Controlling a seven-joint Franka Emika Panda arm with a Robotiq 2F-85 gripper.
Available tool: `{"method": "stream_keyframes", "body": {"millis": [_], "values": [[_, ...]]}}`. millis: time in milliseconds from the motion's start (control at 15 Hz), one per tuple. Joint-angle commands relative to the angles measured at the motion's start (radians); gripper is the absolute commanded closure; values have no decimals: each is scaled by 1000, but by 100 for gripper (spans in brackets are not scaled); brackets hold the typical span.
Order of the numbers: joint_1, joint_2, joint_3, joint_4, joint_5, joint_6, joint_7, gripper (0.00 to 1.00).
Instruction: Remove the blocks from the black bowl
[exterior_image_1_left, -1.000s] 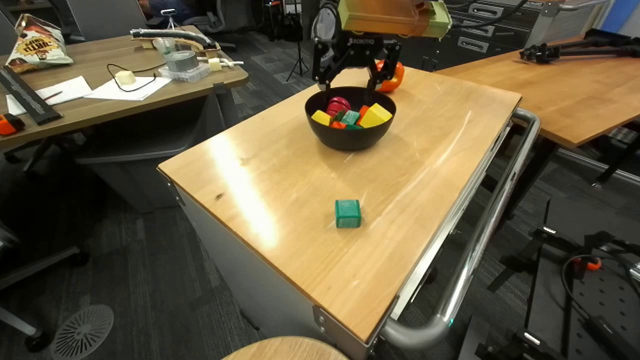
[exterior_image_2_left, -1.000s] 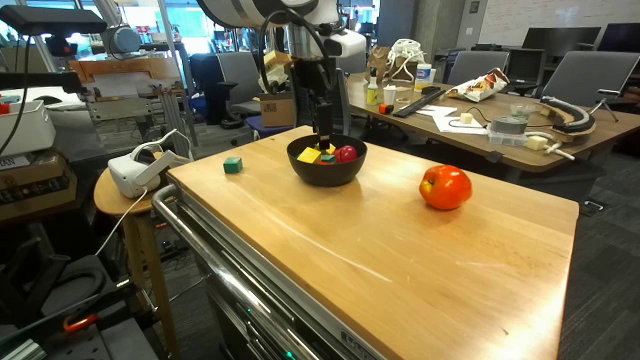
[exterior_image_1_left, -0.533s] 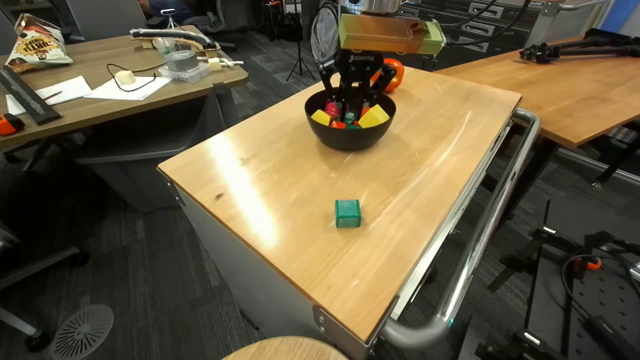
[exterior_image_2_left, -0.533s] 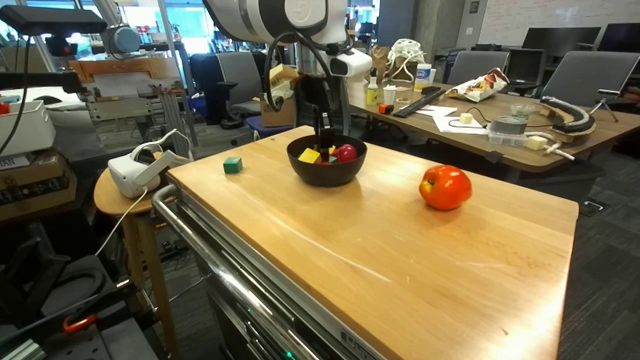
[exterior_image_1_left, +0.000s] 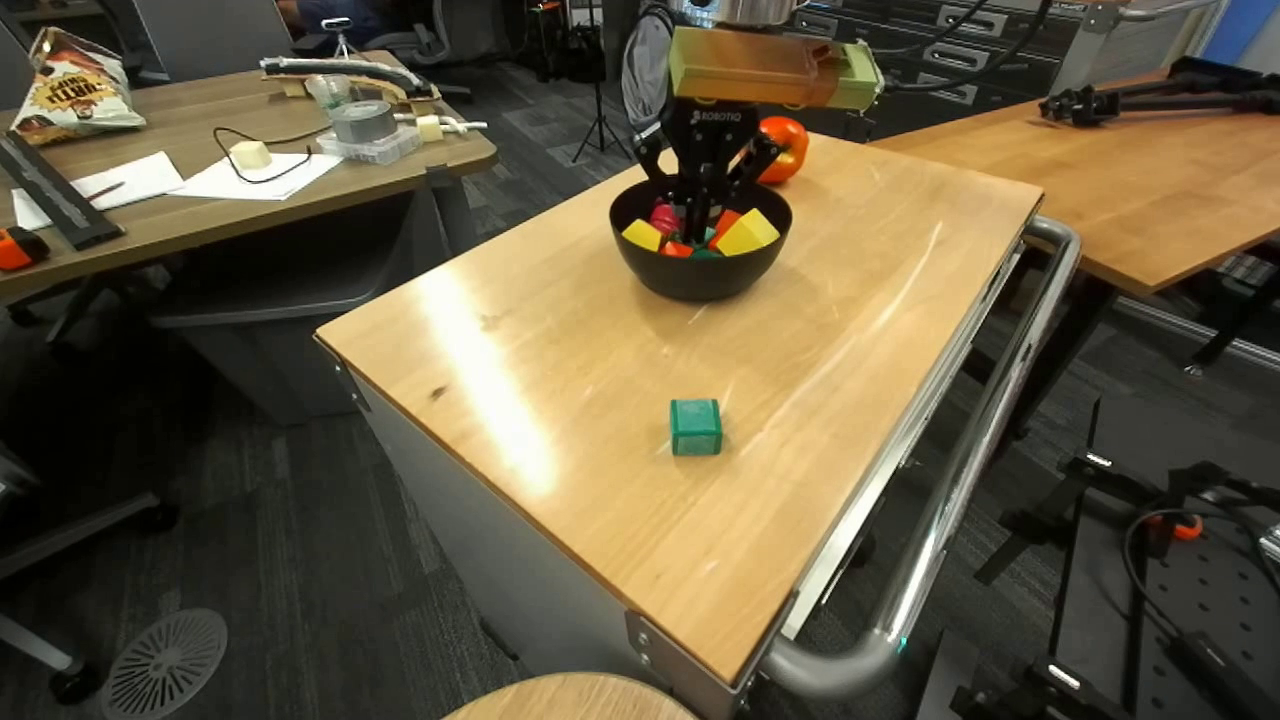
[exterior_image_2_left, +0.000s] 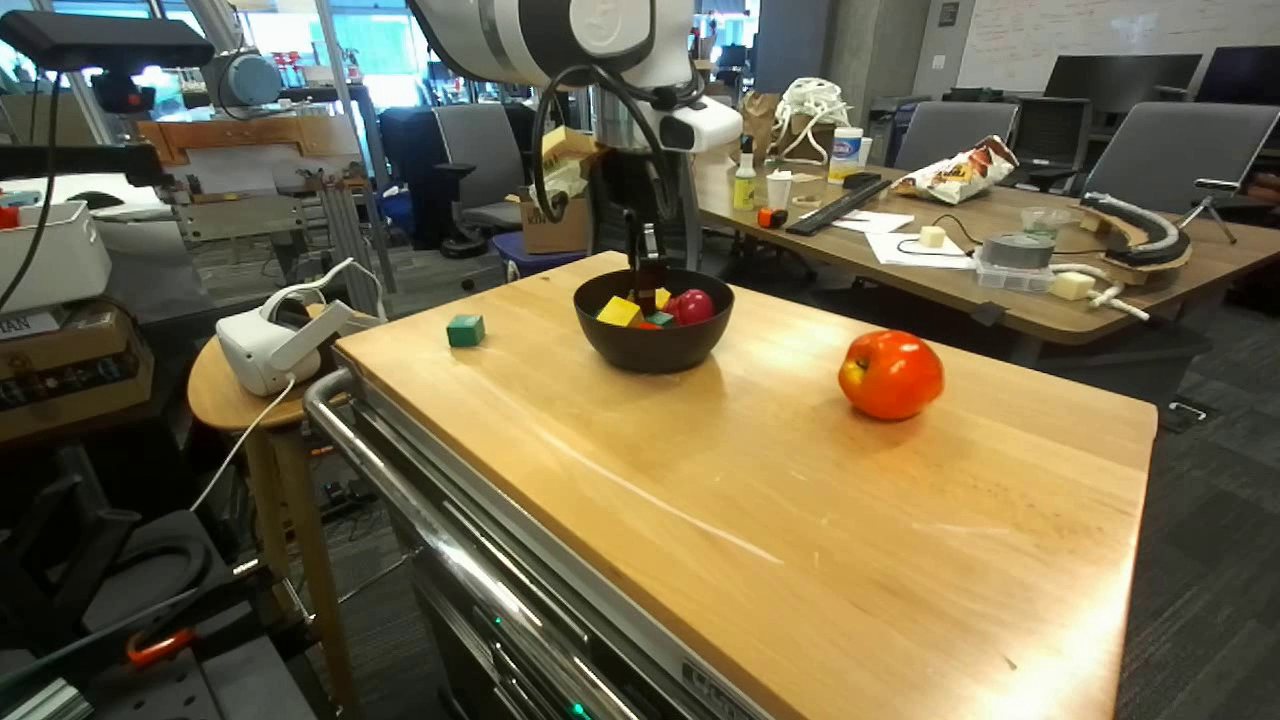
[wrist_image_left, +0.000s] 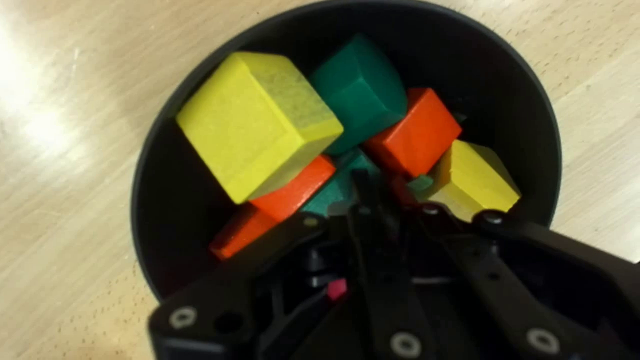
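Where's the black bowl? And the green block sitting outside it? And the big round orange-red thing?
Black bowl (exterior_image_2_left: 652, 353): in an exterior view, on the table top.
Green block (exterior_image_1_left: 695, 428): in an exterior view, near its middle.
Round orange-red thing (exterior_image_2_left: 892, 376): in an exterior view, behind the bowl.

The arm (exterior_image_2_left: 592, 38) is white-and-black; the black claw (exterior_image_1_left: 697, 237) reads ROBOTIQ.
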Motion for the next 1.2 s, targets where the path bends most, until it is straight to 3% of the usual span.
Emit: {"method": "stream_keyframes", "body": {"millis": [0,200,333,400,467,867,933,1000,1133], "values": [[7,0,0,24,20,10,-23,88],[10,-8,0,35,17,23,-25,89],[11,-5,-1,41,14,31,-27,84],[12,-1,-2,44,12,30,-28,62],[13,2,-3,44,8,29,-28,61],[9,17,-11,38,9,21,-29,16],[9,19,-12,38,10,24,-30,43],[9,21,-13,38,9,27,-30,54],[10,23,-14,38,7,31,-30,60]]}}
